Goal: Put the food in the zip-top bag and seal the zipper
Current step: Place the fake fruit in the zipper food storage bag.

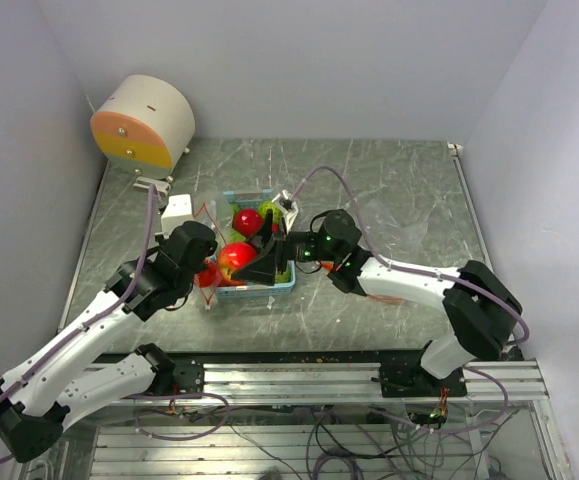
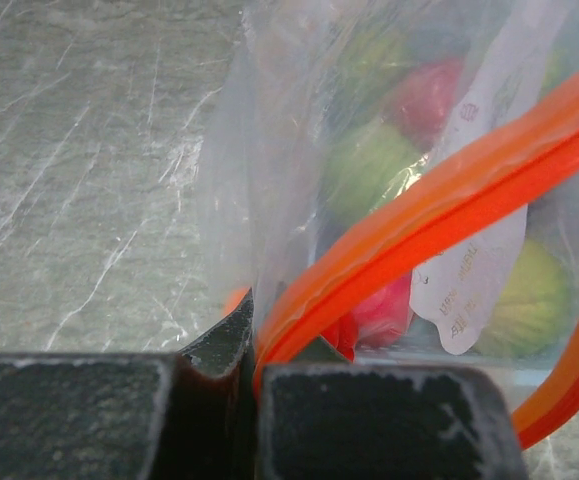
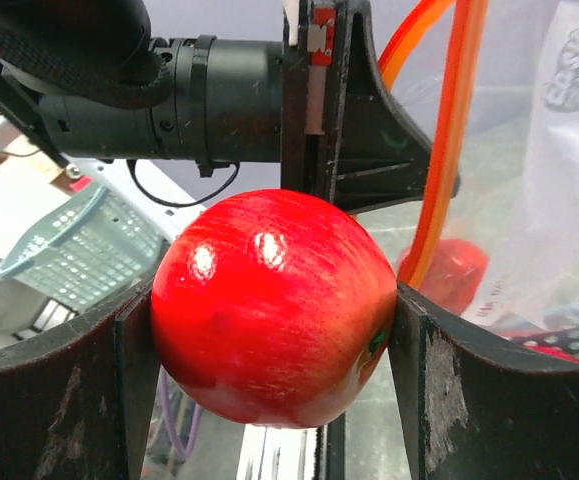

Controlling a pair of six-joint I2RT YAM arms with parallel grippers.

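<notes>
- Glossy red, the apple (image 3: 274, 305) sat clamped between the two fingers of the right gripper (image 3: 274, 332), which gripped it at its widest part.
- The left gripper (image 2: 249, 385) was pinched narrow on the zipper (image 2: 439, 205) and held one lip of the zip-top bag (image 2: 269, 150) up.
- Some food lay inside the bag, among it something red.
- Seen from the right gripper, the orange zipper rose nearly upright, just beyond the apple and to its right, so the mouth lay close ahead.
- In my judgement the apple had to pass that strip before any release, and only the right arm was free for this.
</notes>
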